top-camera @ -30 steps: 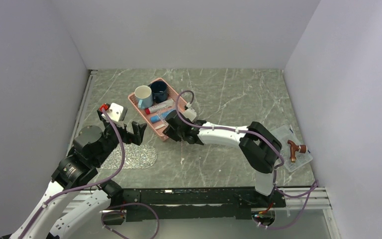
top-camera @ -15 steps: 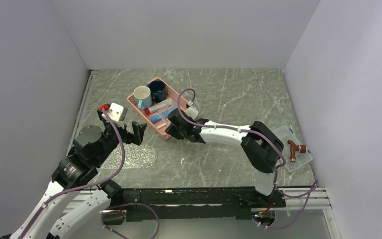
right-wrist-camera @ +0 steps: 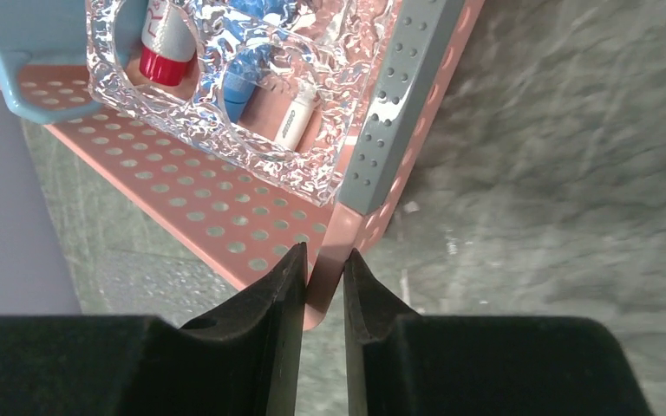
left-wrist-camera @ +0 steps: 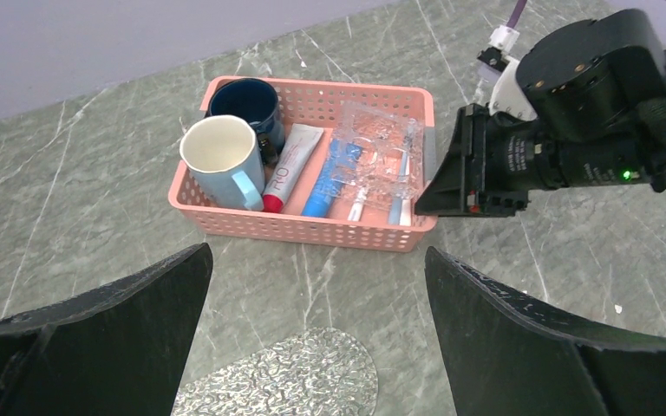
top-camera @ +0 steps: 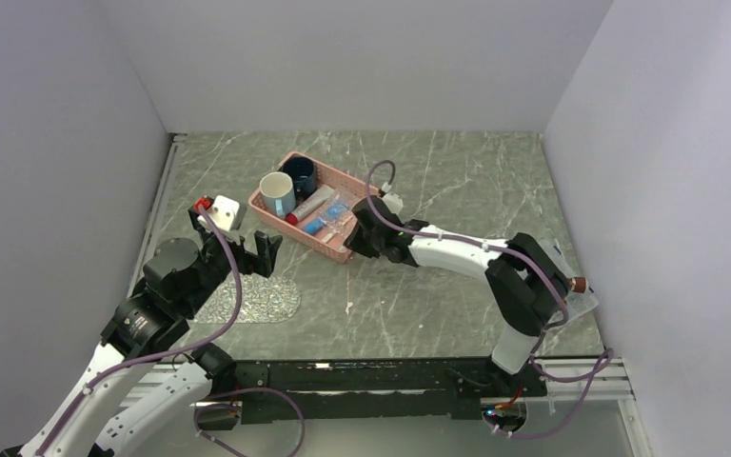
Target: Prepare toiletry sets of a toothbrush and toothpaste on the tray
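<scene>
The right gripper has its jaws clamped on the end wall of the pink basket, likely to drag it. Inside lie toothbrushes and toothpaste (partly under clear wrap). The left gripper hovers with jaws wide apart over the glittery tray, lower left in the overhead view.

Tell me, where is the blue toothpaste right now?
In the left wrist view, the blue toothpaste lies inside the pink basket, near its middle, just right of the white toothpaste with the red end.
</scene>
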Controlling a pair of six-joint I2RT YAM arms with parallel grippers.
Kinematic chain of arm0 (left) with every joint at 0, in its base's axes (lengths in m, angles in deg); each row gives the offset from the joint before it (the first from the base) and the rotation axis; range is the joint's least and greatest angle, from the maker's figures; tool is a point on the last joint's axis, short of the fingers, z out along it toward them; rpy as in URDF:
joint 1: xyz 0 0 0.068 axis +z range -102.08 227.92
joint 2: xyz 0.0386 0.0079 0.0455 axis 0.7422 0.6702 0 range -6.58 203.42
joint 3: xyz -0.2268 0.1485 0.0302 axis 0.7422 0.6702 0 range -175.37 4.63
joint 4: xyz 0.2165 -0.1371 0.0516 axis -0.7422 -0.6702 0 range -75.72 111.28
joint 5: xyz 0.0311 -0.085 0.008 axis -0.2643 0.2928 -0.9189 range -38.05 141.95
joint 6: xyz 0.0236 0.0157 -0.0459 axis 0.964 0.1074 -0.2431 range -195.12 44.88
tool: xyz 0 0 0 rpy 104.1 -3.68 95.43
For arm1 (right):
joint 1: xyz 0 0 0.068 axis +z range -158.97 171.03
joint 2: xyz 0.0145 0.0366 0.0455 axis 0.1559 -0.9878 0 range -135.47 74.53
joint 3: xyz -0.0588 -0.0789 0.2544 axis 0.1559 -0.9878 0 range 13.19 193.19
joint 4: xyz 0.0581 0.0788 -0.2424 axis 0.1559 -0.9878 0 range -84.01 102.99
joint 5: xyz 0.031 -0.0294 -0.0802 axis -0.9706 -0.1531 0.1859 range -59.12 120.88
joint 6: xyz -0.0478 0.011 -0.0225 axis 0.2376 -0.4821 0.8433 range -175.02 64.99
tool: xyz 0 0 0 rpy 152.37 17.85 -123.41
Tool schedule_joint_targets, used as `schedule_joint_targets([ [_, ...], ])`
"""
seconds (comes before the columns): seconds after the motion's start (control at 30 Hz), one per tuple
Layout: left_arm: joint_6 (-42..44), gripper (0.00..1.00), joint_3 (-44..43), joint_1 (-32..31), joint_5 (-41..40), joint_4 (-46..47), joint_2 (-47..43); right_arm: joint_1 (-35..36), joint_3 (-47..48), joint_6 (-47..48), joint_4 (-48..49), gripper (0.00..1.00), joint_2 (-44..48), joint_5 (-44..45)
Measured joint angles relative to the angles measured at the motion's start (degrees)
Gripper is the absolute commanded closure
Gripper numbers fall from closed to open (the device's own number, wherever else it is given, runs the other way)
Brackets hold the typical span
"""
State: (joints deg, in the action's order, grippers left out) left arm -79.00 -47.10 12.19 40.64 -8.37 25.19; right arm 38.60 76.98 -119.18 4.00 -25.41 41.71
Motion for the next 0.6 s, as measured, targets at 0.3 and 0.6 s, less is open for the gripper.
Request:
schedule_joint_targets([
  [0.3, 0.0, 0.01, 0.0, 0.0, 0.0, -0.02, 0.59, -6.8, -3.15, 14.32, -1.57, 1.0, 4.07, -6.43],
  [0.6, 0.0, 0.01, 0.0, 0.0, -0.02, -0.17, 0.7, -10.12, -1.7, 26.97, -4.57, 1.0, 4.13, -10.99],
])
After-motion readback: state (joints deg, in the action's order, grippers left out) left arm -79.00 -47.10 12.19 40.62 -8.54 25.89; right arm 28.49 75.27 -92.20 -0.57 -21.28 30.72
